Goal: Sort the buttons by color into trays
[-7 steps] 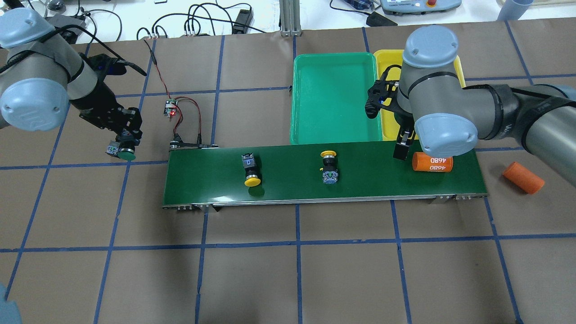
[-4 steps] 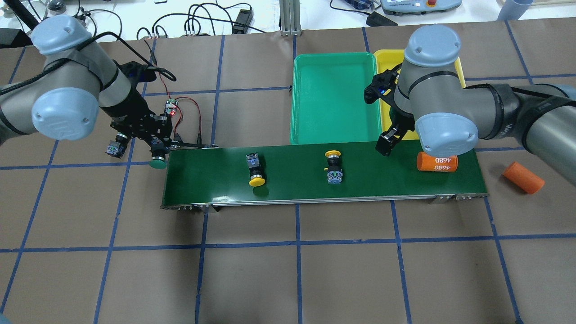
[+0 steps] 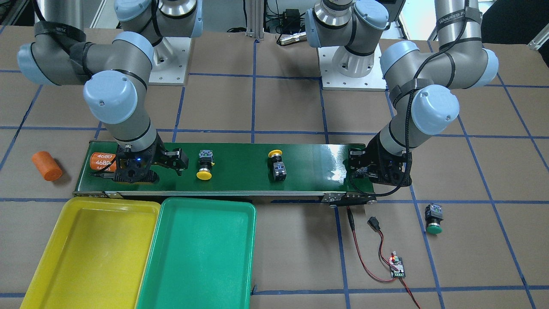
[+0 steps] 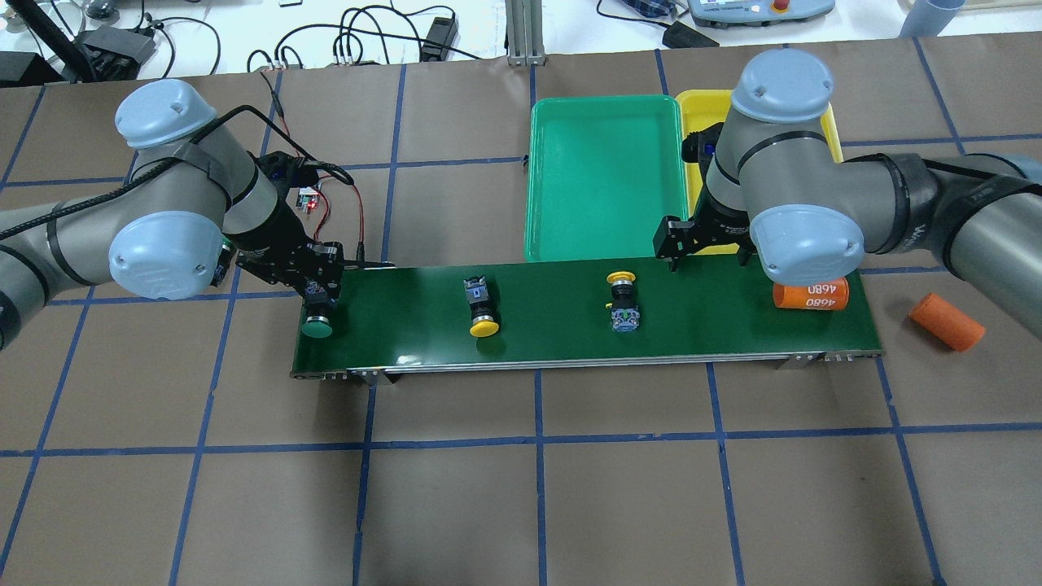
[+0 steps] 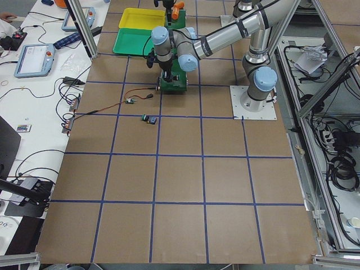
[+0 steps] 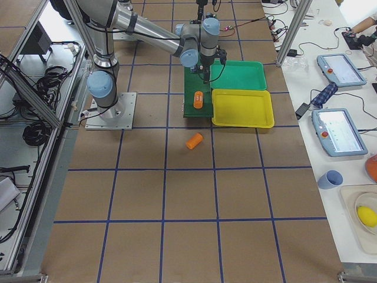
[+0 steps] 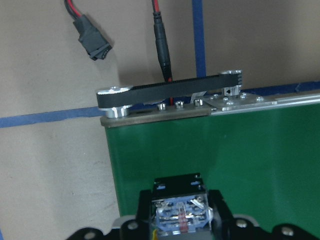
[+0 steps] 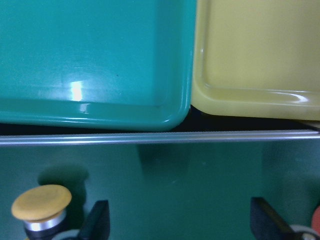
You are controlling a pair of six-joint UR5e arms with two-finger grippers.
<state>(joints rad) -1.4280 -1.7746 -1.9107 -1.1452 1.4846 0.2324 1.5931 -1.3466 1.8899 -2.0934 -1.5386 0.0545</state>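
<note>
Since a second ago, the green button (image 4: pixel 317 327) has been carried from above the brown table (image 4: pixel 521 488) to the left end of the dark green belt (image 4: pixel 553 334) in the overhead view. It is clamped by the left gripper (image 4: pixel 319 303), with its cap toward the bottom of the frame. The left yellow button (image 4: pixel 482 313), the right yellow button (image 4: pixel 623 303) and the orange cylinder marked 4680 (image 4: pixel 810 295) have all been carried a little to the right on the belt. A second green button (image 3: pixel 433 219) is seen on the table at the lower right of the front-facing view, apart from the belt. The right gripper (image 8: pixel 180 222) is held with its fingers wide apart over the belt's far edge, just below the green tray (image 4: pixel 606 179) and the yellow tray (image 4: pixel 698 104), which are set side by side. A loose orange cylinder (image 4: pixel 946 321) is seen on the table at the far right.
</note>
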